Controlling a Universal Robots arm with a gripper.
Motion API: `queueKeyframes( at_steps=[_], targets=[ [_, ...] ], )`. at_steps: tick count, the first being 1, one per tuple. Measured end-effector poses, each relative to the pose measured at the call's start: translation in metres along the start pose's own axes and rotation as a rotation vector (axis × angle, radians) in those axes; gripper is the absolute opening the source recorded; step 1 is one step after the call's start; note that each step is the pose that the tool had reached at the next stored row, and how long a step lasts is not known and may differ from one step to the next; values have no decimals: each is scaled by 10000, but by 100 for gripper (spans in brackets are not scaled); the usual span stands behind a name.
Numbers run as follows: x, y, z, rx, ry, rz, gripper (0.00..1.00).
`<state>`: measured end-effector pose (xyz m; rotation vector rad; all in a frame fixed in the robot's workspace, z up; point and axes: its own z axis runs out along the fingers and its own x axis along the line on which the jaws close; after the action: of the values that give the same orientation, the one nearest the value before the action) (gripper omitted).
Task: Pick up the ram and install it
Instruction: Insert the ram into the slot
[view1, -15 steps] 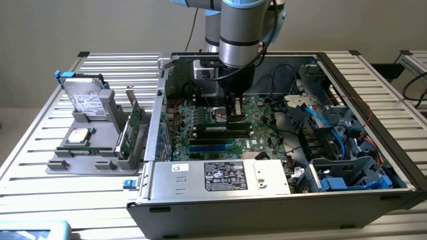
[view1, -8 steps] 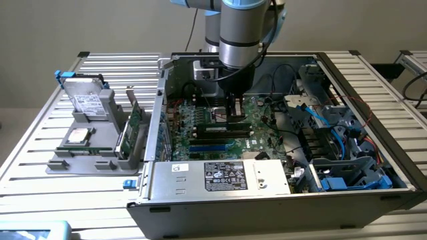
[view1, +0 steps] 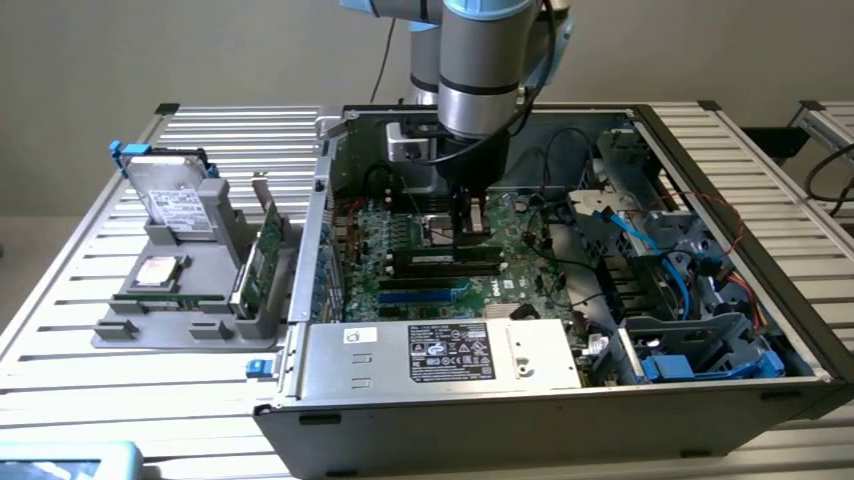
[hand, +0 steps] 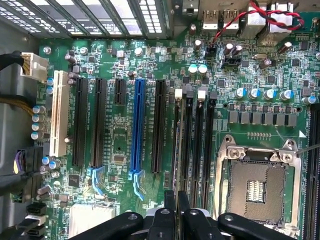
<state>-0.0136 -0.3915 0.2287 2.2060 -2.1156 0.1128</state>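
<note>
Pinching what I judge to be the ram (hand: 176, 167) edge-on, the gripper (hand: 176, 196) hangs low over the board (view1: 387, 250) inside the case (view1: 400, 420); its fingers sit narrow, almost together; the ram's long axis runs parallel to the memory slots (hand: 199, 150), directly over the outermost one, beside the expansion slots (hand: 159, 125).

An open computer case (view1: 534, 430) lay on a slatted metal surface (view1: 67, 320), its green motherboard (hand: 120, 145) exposed. The board carried a blue slot (hand: 138, 125), a white slot (hand: 60, 112) and an empty processor socket (hand: 256, 185). A silver power supply (view1: 441, 352) sat along the case's near edge. At the exterior view's left, a grey tray (view1: 160, 325) held an upright hard drive (view1: 174, 195), a processor lying flat, and an expansion card (view1: 275, 232) standing on edge.
</note>
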Motion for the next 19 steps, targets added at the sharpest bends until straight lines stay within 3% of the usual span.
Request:
queueKeyframes(
  at_steps=[8, 19],
  targets=[
    [-5, 11, 11, 22, 11, -43, 14],
    [-7, 12, 27, 17, 91, -42, 14]
  ],
)
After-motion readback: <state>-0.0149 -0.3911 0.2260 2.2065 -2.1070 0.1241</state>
